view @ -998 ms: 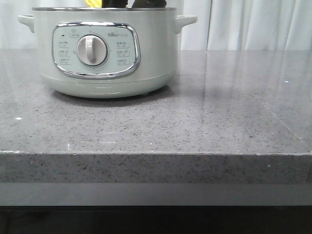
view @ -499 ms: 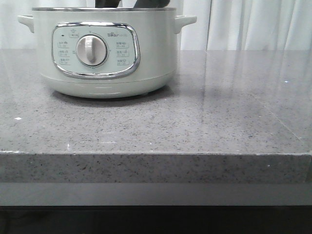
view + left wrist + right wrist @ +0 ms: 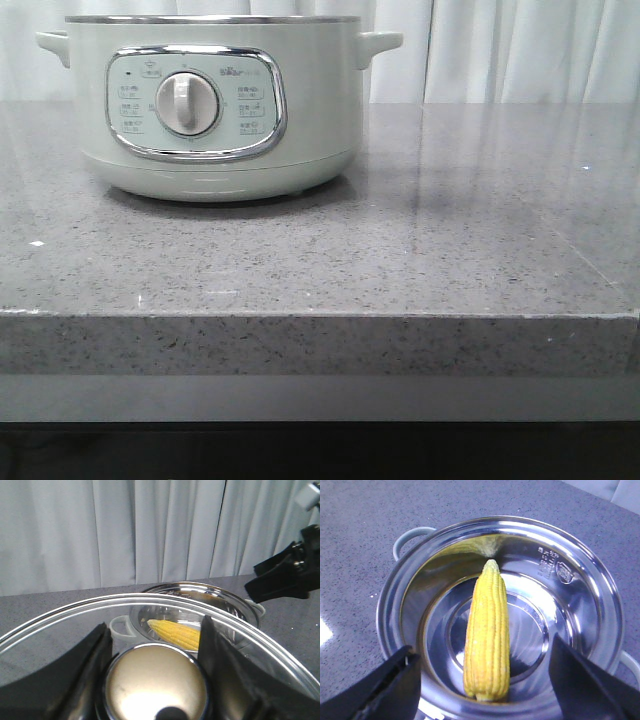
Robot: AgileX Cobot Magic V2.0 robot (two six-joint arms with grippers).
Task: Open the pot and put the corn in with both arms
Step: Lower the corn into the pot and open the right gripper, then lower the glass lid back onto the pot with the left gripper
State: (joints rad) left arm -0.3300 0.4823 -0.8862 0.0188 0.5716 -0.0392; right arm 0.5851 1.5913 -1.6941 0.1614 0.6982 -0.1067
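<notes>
As the corn (image 3: 487,632) lay flat inside the pot (image 3: 215,100), both steps looked done; my right gripper (image 3: 485,690) hung above with its 2 fingers wide apart and empty, my left gripper (image 3: 155,665) clamped on the lid's (image 3: 60,625) knob (image 3: 155,690)

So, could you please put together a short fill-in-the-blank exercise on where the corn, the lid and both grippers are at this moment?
1. The corn lies inside the ____, on its steel floor.
2. The left gripper is shut on the knob of the glass ____.
3. The right gripper hangs over the pot with its jaws ____, holding nothing.
4. In the front view no ____ covers the pot's rim.

Missing words: pot; lid; open; lid
</notes>
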